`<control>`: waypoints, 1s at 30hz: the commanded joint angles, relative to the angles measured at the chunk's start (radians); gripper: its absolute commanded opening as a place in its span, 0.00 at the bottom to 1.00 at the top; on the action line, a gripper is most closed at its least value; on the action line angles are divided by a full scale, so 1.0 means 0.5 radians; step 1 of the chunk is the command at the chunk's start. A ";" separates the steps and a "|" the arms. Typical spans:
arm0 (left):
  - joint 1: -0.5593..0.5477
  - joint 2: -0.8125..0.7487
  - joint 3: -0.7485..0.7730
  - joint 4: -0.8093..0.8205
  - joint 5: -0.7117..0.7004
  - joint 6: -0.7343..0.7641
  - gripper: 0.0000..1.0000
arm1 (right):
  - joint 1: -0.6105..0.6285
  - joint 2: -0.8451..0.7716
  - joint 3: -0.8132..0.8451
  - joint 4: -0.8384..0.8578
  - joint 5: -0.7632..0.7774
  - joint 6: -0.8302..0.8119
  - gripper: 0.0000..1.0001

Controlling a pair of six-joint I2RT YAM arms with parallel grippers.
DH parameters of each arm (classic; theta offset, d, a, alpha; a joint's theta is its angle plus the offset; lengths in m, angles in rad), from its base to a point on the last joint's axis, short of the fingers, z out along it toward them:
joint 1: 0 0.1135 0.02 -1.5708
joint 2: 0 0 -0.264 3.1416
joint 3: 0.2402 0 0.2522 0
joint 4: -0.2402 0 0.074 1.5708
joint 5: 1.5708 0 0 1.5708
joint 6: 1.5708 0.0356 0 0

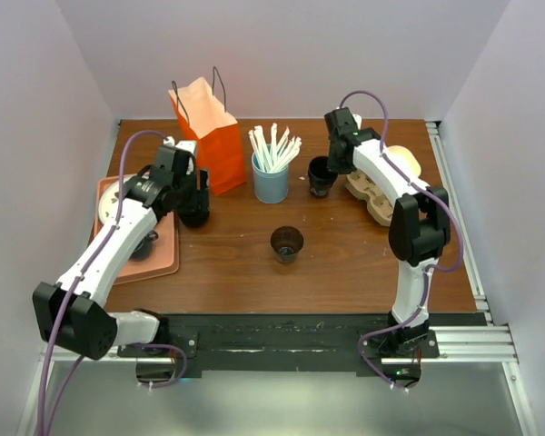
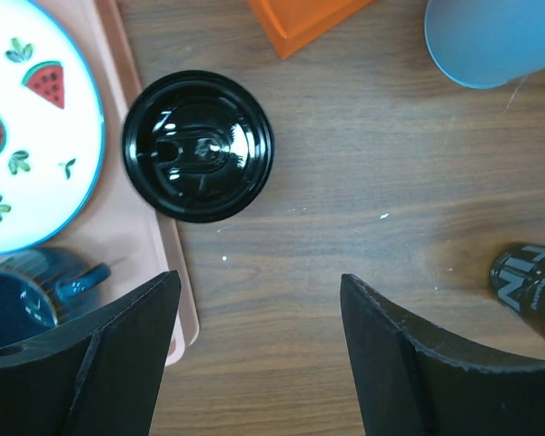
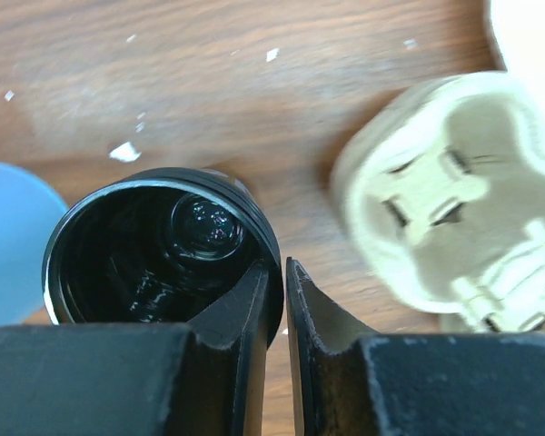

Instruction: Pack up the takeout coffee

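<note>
The takeout coffee [image 2: 198, 145] shows its round black lid from above in the left wrist view. It stands at the edge of the pink tray [image 2: 180, 282], beside the orange bag [image 1: 213, 136]. My left gripper [image 2: 259, 280] hangs open over the wood just short of that cup, with nothing between its fingers. In the top view the left gripper [image 1: 193, 193] partly hides the coffee [image 1: 197, 214]. My right gripper [image 3: 284, 268] is shut on the rim of an open all-black cup [image 3: 145, 245], one finger inside and one outside. That black cup [image 1: 322, 178] stands right of the blue straw holder [image 1: 271, 184].
An open dark brown cup [image 1: 287, 243] stands mid-table. A pale cardboard cup carrier [image 1: 377, 195] lies to the right of the black cup. The tray holds a watermelon-patterned plate [image 2: 27, 136] and a dark blue mug [image 2: 18, 300].
</note>
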 commanded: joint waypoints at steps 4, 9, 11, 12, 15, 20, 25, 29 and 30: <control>0.009 0.192 0.018 0.136 0.130 0.185 0.72 | -0.086 -0.043 0.111 0.041 -0.085 -0.068 0.23; 0.009 0.376 0.125 0.112 -0.011 0.194 0.68 | -0.086 -0.138 0.270 -0.047 -0.211 -0.096 0.48; 0.009 0.443 0.168 0.105 -0.033 0.203 0.66 | -0.089 -0.168 0.332 -0.142 -0.214 -0.108 0.57; 0.009 0.465 0.168 0.124 -0.030 0.216 0.65 | -0.089 -0.205 0.372 -0.164 -0.217 -0.108 0.59; 0.006 0.548 0.180 0.127 -0.066 0.237 0.63 | -0.086 -0.300 0.363 -0.195 -0.180 -0.132 0.64; 0.006 0.636 0.208 0.148 -0.155 0.249 0.59 | -0.086 -0.481 0.372 -0.222 -0.211 -0.182 0.65; 0.002 0.726 0.239 0.151 -0.165 0.256 0.53 | -0.086 -0.592 0.311 -0.201 -0.309 -0.179 0.65; -0.001 0.759 0.242 0.157 -0.171 0.265 0.50 | -0.086 -0.650 0.295 -0.204 -0.328 -0.191 0.65; -0.001 0.766 0.242 0.157 -0.171 0.262 0.49 | -0.086 -0.650 0.298 -0.207 -0.334 -0.191 0.64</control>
